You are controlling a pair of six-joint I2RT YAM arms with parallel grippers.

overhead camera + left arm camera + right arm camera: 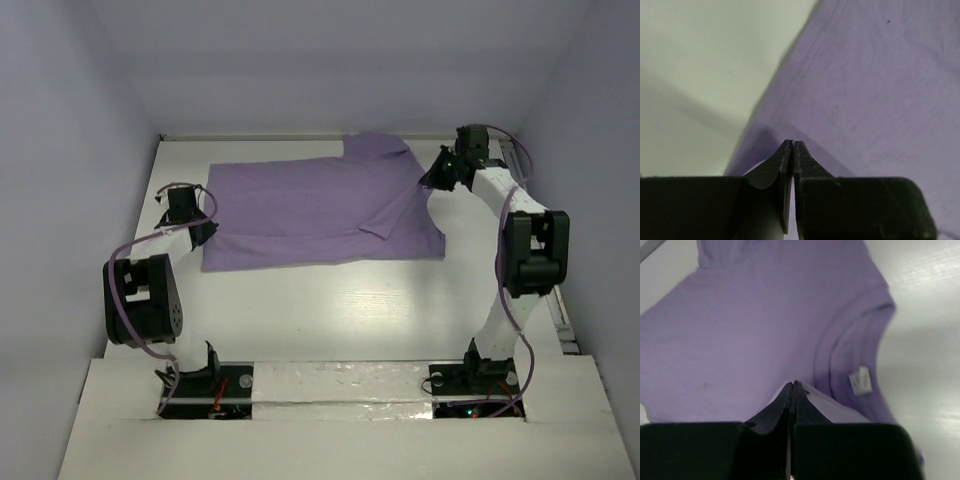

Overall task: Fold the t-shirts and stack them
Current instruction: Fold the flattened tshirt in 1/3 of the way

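Your t-shirt (320, 210) lies spread on the far half of the white surface (330, 310), a flap turned over near its right end; its collar (840, 345) faces the right arm, a white tag (860, 380) inside it; the left claw (792, 144) is clenched, tips at the t-shirt's left edge; the right claw (792, 384) is clenched too, tips over the fabric beside the collar; you cannot tell whether either pinches cloth.

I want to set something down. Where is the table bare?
Bare: the table strip between the t-shirt and the arm bases. Crowded: the far half, under the t-shirt, left arm at its near-left corner, right arm by its collar.
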